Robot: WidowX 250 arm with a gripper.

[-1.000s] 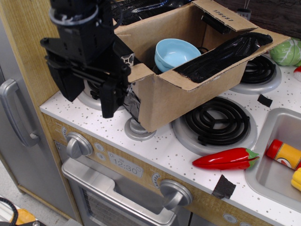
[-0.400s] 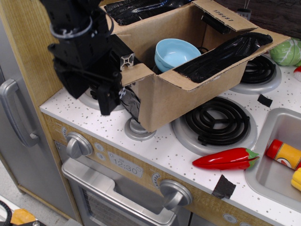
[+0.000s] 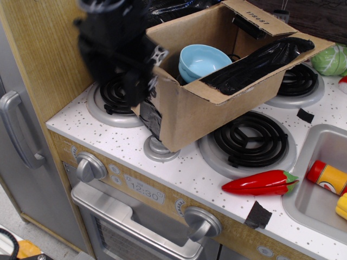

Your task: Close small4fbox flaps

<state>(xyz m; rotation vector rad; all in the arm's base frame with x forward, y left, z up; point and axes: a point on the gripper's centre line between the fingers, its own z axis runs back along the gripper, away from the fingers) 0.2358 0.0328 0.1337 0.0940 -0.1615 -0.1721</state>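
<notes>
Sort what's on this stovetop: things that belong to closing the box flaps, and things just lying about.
Belongs to the job:
- cardboard box
- flaps
- gripper, blurred, at the box's left end

Lying about:
- blue bowl, inside the box
- red pepper
- green vegetable
- bottle in the sink

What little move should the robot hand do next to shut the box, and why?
Probably push the left-end flap rightward, over the opening. The blurred gripper sits right at that end of the cardboard box, whose flaps stand open with a blue bowl showing inside. Its jaws are open.
</notes>
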